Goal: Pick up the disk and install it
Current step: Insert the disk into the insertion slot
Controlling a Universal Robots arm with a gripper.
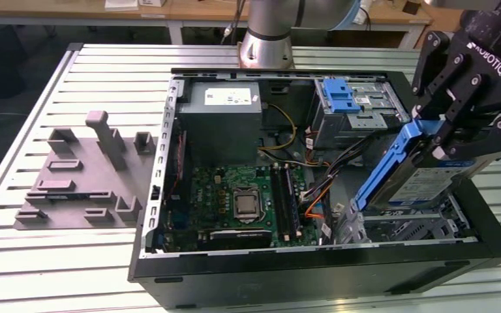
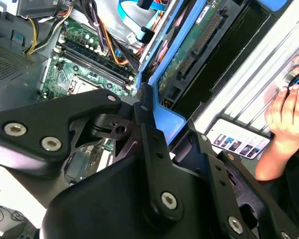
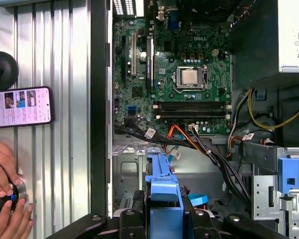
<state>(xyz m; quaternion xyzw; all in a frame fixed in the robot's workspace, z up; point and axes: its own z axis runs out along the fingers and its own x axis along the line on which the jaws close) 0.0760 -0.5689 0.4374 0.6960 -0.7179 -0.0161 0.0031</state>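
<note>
black metal computer case (image 1: 320,264), lying open on its side, comes closest in the exterior view and rests on a ribbed silver worktop (image 1: 59,261). a grey moulded fixture with upright pegs (image 1: 81,176) sits on that worktop right beside the case, at the exterior view's left. inside the case are a large grey power-supply box with a white sticker (image 1: 224,127), a green motherboard (image 1: 242,202), and a silver perforated cage with a blue plastic latch (image 1: 346,98).

the black end effector (image 1: 459,147) is clamped narrow on the flat silver disk with a white-and-blue label and blue plastic bracket (image 1: 425,182). the disk hangs tilted, its lower end dipping toward the silver bay in the case's corner at the exterior view's right; whether it touches the bay cannot be told.

in the first wrist view a dark smartphone with a lit screen (image 3: 20,106) lies on the worktop outside the case wall, near a person's hand (image 3: 2,169) resting on a small round knob (image 3: 12,191).
</note>
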